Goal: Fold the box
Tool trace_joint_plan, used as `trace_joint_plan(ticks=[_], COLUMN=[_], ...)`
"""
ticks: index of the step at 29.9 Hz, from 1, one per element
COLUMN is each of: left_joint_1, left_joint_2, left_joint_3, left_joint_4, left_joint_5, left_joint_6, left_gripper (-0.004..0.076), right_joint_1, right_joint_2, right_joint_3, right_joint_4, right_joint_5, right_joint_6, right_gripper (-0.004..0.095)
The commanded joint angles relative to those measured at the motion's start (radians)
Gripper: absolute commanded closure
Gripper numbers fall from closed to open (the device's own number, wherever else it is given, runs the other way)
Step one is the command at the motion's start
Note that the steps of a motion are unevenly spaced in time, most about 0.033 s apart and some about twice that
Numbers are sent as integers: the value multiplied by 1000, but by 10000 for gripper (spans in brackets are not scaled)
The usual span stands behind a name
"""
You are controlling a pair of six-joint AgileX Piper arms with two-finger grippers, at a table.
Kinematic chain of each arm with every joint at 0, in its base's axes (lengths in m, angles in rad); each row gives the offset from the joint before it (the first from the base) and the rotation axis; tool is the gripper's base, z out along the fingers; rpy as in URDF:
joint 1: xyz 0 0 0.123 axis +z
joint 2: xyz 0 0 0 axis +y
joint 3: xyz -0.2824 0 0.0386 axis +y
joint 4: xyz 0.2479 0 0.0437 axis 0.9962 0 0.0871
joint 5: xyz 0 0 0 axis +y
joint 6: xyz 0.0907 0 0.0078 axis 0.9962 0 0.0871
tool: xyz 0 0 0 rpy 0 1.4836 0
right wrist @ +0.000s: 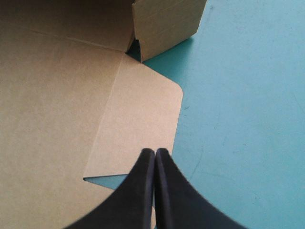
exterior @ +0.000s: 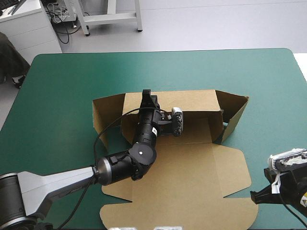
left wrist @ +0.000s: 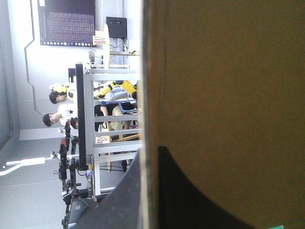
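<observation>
The brown box [exterior: 192, 163] lies mid-table with its back wall [exterior: 192, 100] raised and its lid flat toward the near edge. My left gripper [exterior: 146, 94] reaches over the tray floor and is shut on the top edge of the back wall. In the left wrist view that wall [left wrist: 224, 86] stands between my left gripper's [left wrist: 150, 150] fingers. My right gripper [exterior: 254, 195] is shut and empty at the lid's near right corner. In the right wrist view the right gripper [right wrist: 155, 151] points over the lid's rounded side flap [right wrist: 143, 114].
The box's right side wall [exterior: 235, 115] stands splayed outward, and the left one [exterior: 108, 112] does too. The teal-green cover [exterior: 57, 96] shows behind the box and to its left and right, with a wide stretch [right wrist: 248, 119] beside my right gripper.
</observation>
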Motion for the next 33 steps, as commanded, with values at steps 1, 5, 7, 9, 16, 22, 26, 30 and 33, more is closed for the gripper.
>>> trace_joint_plan(ticks=[1,5,7,9,16,22,26,30,33], left_joint_1=[3,3,3,3,3,3,3,3,3], left_joint_2=[-49,-49,-49,-49,-49,-49,-49,-49,-49], left_joint_3=[-24,-24,-24,-24,-24,-24,-24,-24,-24], left_joint_4=[67,64,60,53,32,34,34,34,32], left_joint_5=[34,32,32,32,29,-2,-16,-14,-13], left_joint_6=[-18,-10,-10,-10,-11,-11,-16,-16,-16], left_gripper=[749,749,749,749,749,749,749,749,749], right_joint_1=[-8,-8,-8,-8,-8,-8,-8,-8,-8], right_joint_2=[12,12,12,17,108,273,383,495,584], right_joint_3=[-87,-166,-208,-242,-363,-496,-556,-619,-680], right_joint_4=[0,-10,-10,-6,-54,-85,-84,-84,-76], right_joint_5=[-61,-61,-57,-57,-31,18,3,4,7], right_joint_6=[45,59,60,80,117,119,118,118,107], right_gripper=[899,675,460,255,72,72,75,75,75])
